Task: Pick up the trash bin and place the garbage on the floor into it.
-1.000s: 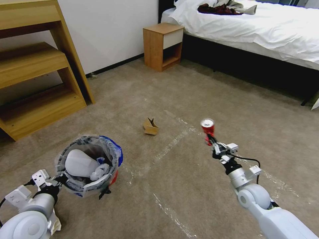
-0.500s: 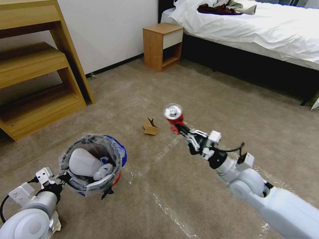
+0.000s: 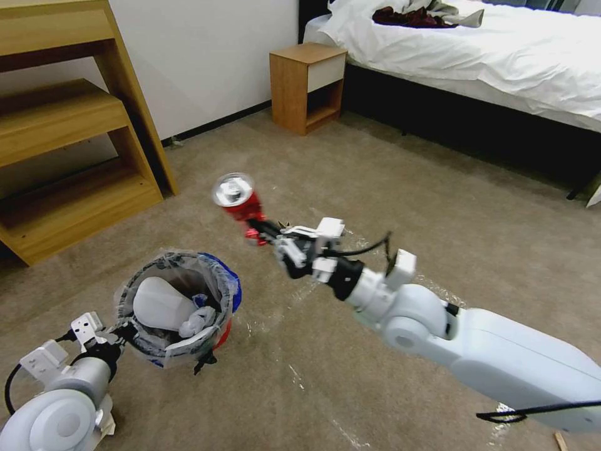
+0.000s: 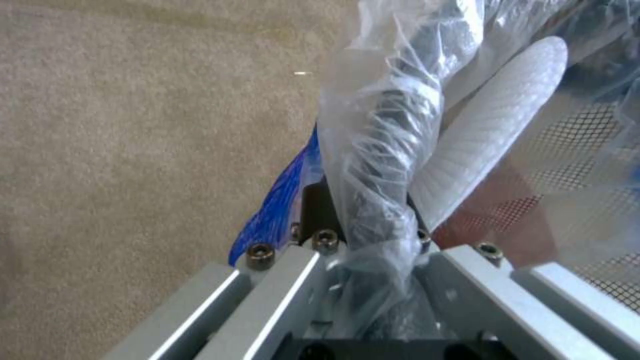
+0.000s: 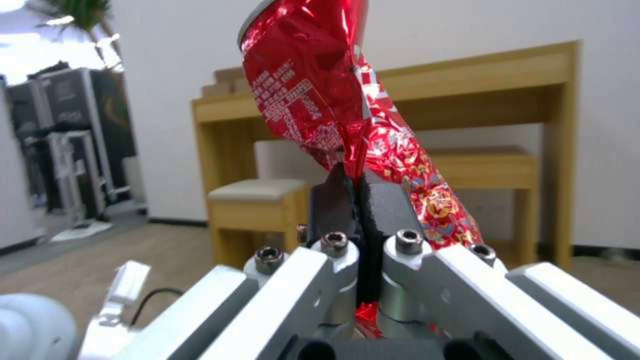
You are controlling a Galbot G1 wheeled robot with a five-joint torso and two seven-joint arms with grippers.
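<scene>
The trash bin (image 3: 220,283), dark mesh with a clear bag liner, hangs just above the floor (image 3: 388,169) at the lower left. My left gripper (image 3: 124,333) is shut on its near rim. Inside lie a white slipper (image 3: 159,304) and tissue wads (image 3: 195,321). In the left wrist view the left gripper (image 4: 373,220) pinches the bunched liner beside the slipper (image 4: 493,135) and the bin's dark mesh wall (image 4: 533,210). My right gripper (image 3: 260,230) is shut on a crushed red soda can (image 3: 240,199), held in the air above and just right of the bin. The right wrist view shows the can (image 5: 320,85) clamped in the right gripper (image 5: 360,195).
A wooden shelf unit (image 3: 62,138) stands at the left, a nightstand (image 3: 307,84) by the back wall, and a bed (image 3: 501,56) at the right. Shiny tape strips (image 3: 313,388) cross the carpet. A thin wooden stick (image 3: 559,440) lies at the bottom right edge.
My right arm has swung left and up with the can, from the middle right of the carpet to near the bin. The bin has barely shifted.
</scene>
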